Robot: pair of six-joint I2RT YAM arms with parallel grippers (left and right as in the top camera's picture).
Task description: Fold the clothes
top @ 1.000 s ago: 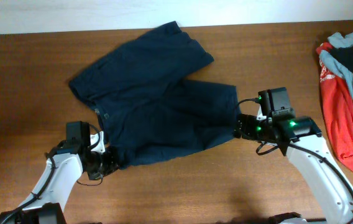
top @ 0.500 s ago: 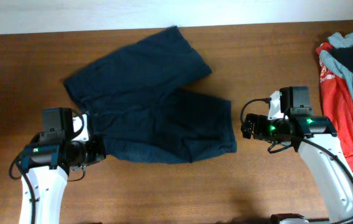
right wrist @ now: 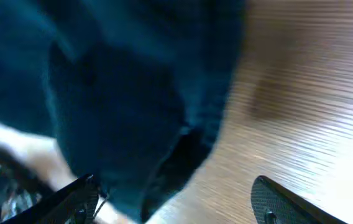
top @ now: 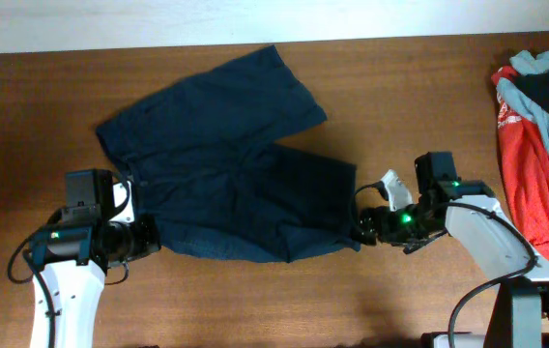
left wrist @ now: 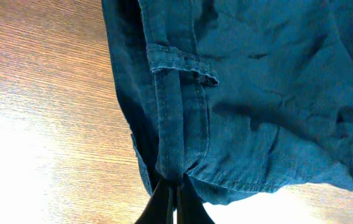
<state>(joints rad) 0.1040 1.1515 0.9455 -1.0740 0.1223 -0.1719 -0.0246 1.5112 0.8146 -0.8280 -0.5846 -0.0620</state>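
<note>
Currently the plain dark navy-blue cloth shorts (top: 226,164) lie partly on the brown wooden table (top: 400,87), left of centre, with the near-left corner lifted. One wide leg reaches toward the far edge and the other toward the right. At the garment's near-left corner the left jaws are pressed together on the waistband seam, just below a belt loop (left wrist: 179,62). The right jaws stand wide apart at the hem corner of the right-hand leg, with cloth between them but not pinched. Well apart, at the table's right edge, lies a heap of red (top: 531,164) and light grey-blue (top: 545,72) garments.
</note>
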